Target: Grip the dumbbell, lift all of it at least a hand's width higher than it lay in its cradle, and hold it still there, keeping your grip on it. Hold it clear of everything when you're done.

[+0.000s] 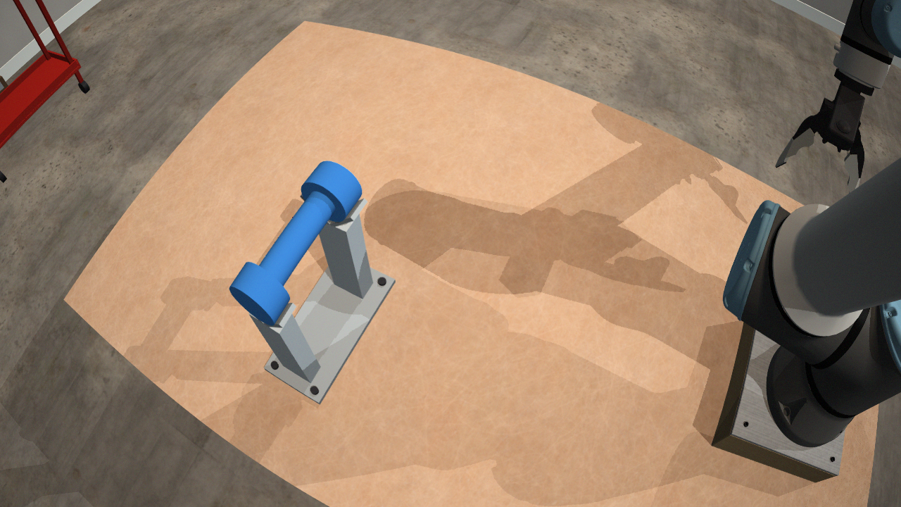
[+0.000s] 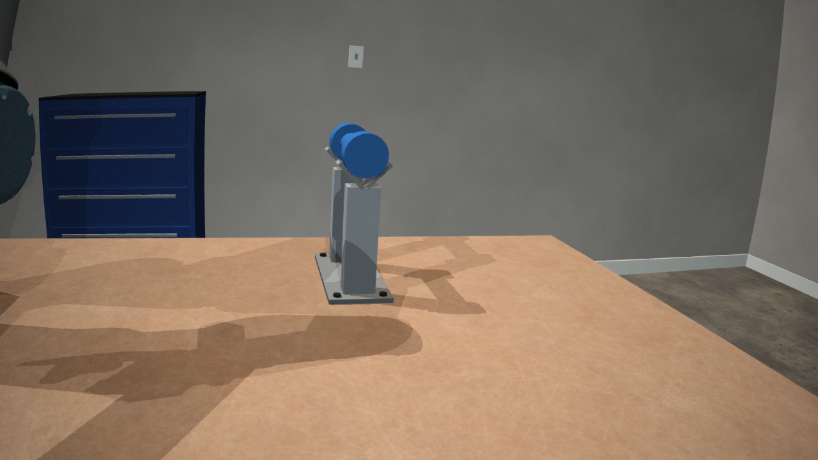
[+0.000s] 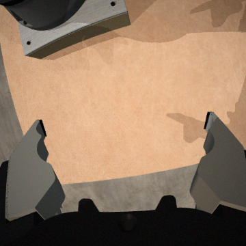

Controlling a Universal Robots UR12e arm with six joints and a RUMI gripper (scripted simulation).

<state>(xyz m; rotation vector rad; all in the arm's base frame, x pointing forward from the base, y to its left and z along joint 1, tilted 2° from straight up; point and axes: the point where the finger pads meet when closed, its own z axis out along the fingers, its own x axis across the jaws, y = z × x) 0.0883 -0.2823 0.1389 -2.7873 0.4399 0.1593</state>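
A blue dumbbell [image 1: 295, 242] [image 2: 360, 153] lies across the two V-shaped tops of a grey cradle [image 1: 340, 252] [image 2: 359, 240] on the tan table top. The cradle's base plate [image 1: 330, 327] is bolted down. My gripper [image 1: 818, 169] [image 3: 124, 116] is open and empty. It hangs high above the table's far right edge, far from the dumbbell. In the wrist view only the table top and the arm's base show between the fingers; the dumbbell is out of that view.
The arm's base [image 1: 787, 434] [image 3: 75, 25] stands on a grey plate at the table's right corner. A red cart [image 1: 34, 88] stands on the floor at the far left. A blue drawer cabinet [image 2: 123, 165] stands against the wall.
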